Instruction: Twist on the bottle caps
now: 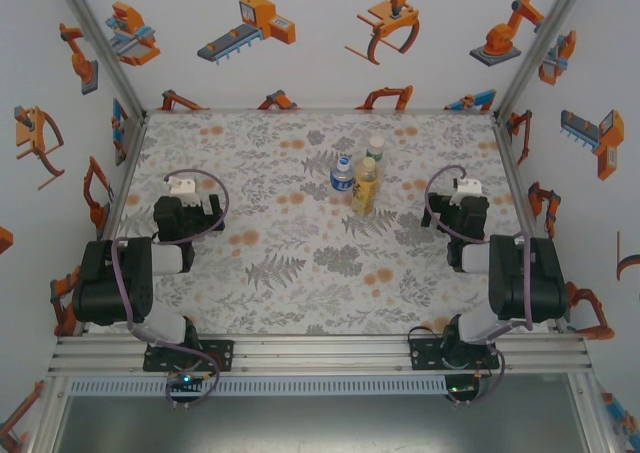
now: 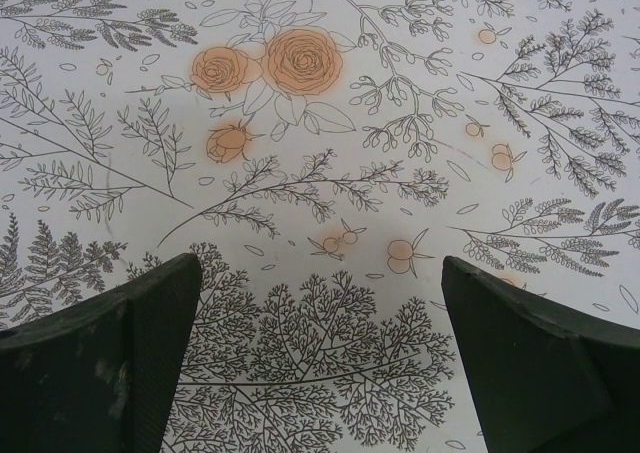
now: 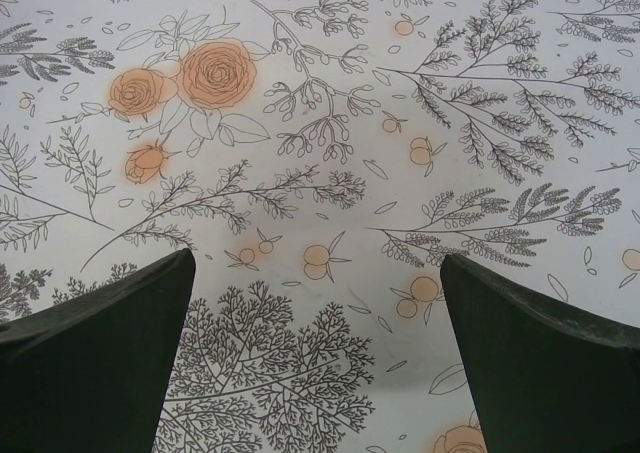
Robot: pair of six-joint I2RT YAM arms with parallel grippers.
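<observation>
Left fingers (image 2: 110, 363) are spread wide, with nothing between them. They hang over the floral mat (image 2: 300, 123), and bare fern and rose print shows in the gap. Right fingers (image 3: 540, 363) are spread just as wide and are also empty, above a patch of mat with orange roses and small orange buds.

From the top camera, the left arm (image 1: 115, 278) is folded at the left side of the bench (image 1: 320, 341) and the right arm (image 1: 525, 273) is folded at the right side. Each wrist points mostly forward, tilted only a little down, well apart from the bottles.

All three bottles stand upright in a tight cluster on the far half of the mat, a little right of centre and between the two arms. The yellow-labelled bottle (image 1: 366, 188) is nearest the arms. The blue-labelled bottle (image 1: 342, 178) stands just beside it on the left, and the pale bottle (image 1: 375, 153) is just behind. Whether the bottles touch one another cannot be told.

A white cap (image 1: 376, 142) seems to sit on top of the pale bottle. The tops of the other two bottles seem to carry pale caps too. White walls (image 1: 320, 43) printed with orange robot pictures enclose the bench.
</observation>
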